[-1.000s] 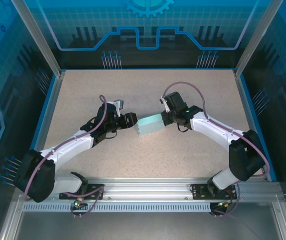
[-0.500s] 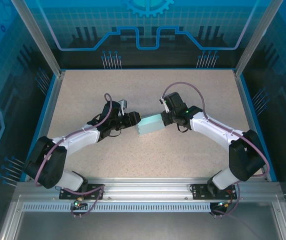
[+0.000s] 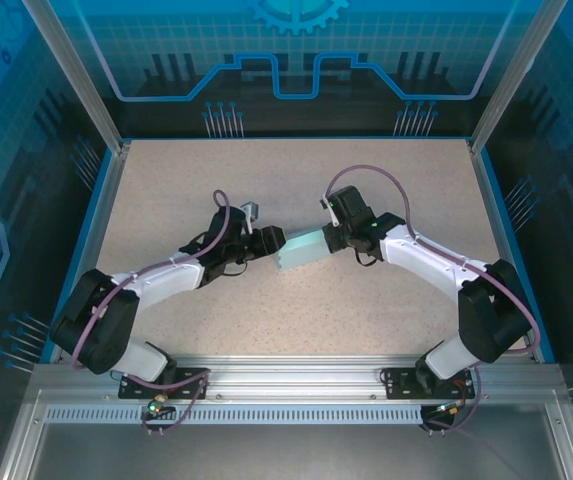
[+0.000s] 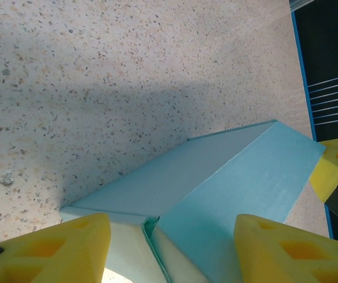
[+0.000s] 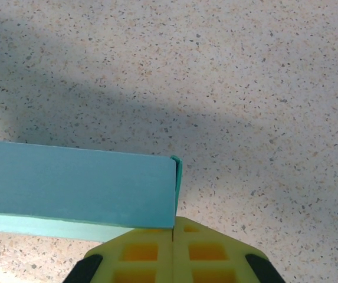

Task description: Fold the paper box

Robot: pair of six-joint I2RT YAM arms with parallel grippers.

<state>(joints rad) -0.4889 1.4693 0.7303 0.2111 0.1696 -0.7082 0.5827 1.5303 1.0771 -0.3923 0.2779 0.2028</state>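
Speckled beige tabletop (image 3: 166, 180), blue-edged

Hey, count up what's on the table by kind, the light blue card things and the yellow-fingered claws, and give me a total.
paper box: 1
claws: 2 (left claw, right claw)
Total: 3

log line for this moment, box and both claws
paper box: partly folded, between the claws | right claw: shut on its right end | left claw: open, astride its left end, contact unclear
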